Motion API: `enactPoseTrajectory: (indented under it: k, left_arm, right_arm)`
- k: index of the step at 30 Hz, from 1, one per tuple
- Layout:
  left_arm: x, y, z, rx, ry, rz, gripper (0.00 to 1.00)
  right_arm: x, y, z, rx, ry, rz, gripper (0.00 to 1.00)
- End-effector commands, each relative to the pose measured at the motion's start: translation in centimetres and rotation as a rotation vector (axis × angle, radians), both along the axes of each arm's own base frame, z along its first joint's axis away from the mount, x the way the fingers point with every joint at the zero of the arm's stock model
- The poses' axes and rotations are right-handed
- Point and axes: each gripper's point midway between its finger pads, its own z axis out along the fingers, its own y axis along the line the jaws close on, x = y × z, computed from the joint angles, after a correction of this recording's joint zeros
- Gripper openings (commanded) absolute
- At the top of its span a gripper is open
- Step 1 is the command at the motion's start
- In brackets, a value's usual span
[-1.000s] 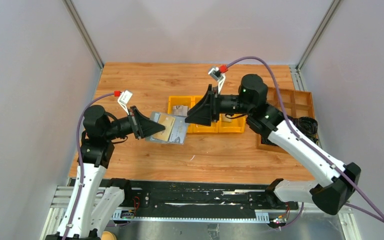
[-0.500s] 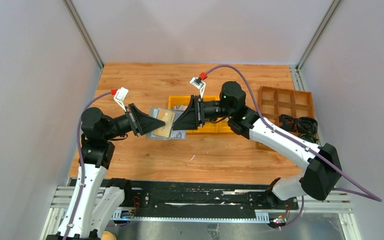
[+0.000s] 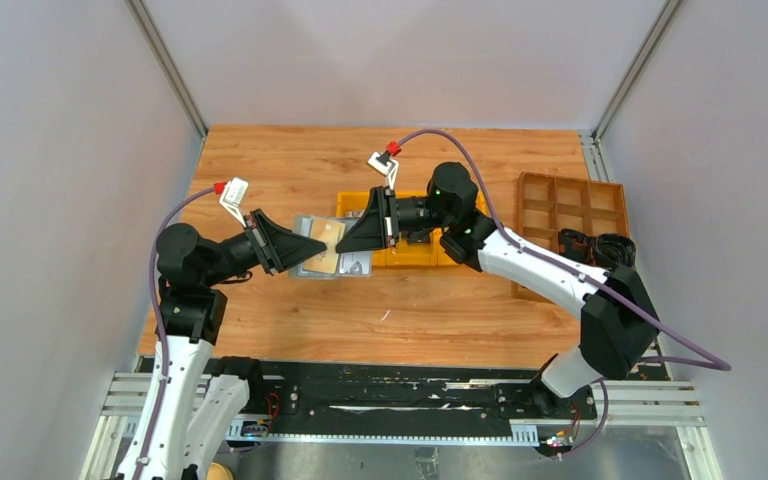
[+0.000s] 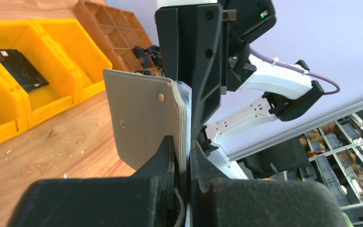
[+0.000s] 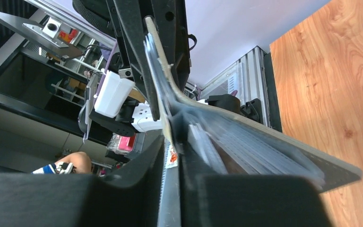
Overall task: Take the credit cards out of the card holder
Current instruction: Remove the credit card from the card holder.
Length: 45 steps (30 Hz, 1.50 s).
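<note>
The grey card holder (image 3: 358,264) hangs open above the table's middle, and my left gripper (image 3: 312,252) is shut on one flap of it. The left wrist view shows that matte grey flap (image 4: 142,118) clamped between my left gripper's (image 4: 182,142) fingers. A tan credit card (image 3: 328,250) sticks out of the holder. My right gripper (image 3: 343,243) meets it from the right. In the right wrist view the thin card (image 5: 159,75) runs between my right gripper's (image 5: 172,142) fingers, with a narrow gap still showing. The holder's clear sleeves (image 5: 264,146) fan out to the right.
A yellow three-part bin tray (image 3: 430,255) lies just behind the holder, with a black object (image 4: 16,71) in one bin. A brown compartment tray (image 3: 570,205) and black cables (image 3: 600,248) sit at the right. Grey walls enclose the wooden table.
My right arm has swung left from the yellow bins to the holder, and its jaws have narrowed around the card. The left arm lifted the holder slightly and kept its grip.
</note>
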Motion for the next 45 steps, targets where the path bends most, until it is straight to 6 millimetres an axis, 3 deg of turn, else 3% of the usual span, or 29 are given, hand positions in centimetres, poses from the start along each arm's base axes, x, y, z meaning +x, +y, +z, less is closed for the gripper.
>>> enactPoseTrajectory:
  k: [1,4,10,14,26,35,40,41,43,45]
  left_arm:
    - [-2.5,-0.7,1.8,-0.017,-0.064,-0.109,0.04]
    - [-2.6,-0.8,1.8,-0.019,-0.061,-0.115,0.12]
    - [-2.6,-0.8,1.9,-0.024,-0.050,-0.123,0.23]
    - [-2.4,-0.8,2.3,-0.038,-0.049,-0.122,0.24]
    - [-1.9,-0.8,2.8,-0.046,-0.052,-0.104,0.10]
    - [-1.7,-0.7,3.2,-0.053,-0.055,-0.089,0.08]
    - [-1.6,-0.7,3.2,-0.053,-0.058,-0.083,0.04]
    - [-1.6,-0.7,3.2,-0.054,-0.057,-0.082,0.01]
    - [-1.5,-0.7,3.2,-0.054,-0.056,-0.078,0.00]
    - [-1.4,-0.7,3.1,-0.054,-0.055,-0.072,0.00]
  right_arm:
    - [-0.7,0.9,1.9,0.100,-0.010,0.011,0.11]
    - [-0.7,0.8,2.0,0.114,0.003,0.011,0.00]
    - [-1.3,0.3,2.4,0.158,0.020,0.023,0.00]
    - [-1.5,-0.3,1.7,0.147,0.026,0.019,0.00]
    - [-1.7,-1.7,-0.1,0.111,0.031,-0.021,0.00]
    - [-1.9,-2.0,-1.5,0.093,0.034,-0.034,0.00]
    - [-1.7,-1.8,-1.0,0.121,0.047,-0.038,0.00]
    - [-1.6,-1.8,-0.9,0.124,0.052,-0.037,0.04]
    - [-1.3,-1.7,-0.2,0.155,0.065,-0.046,0.25]
    - [-1.0,-1.5,0.7,0.203,0.075,-0.054,0.39]
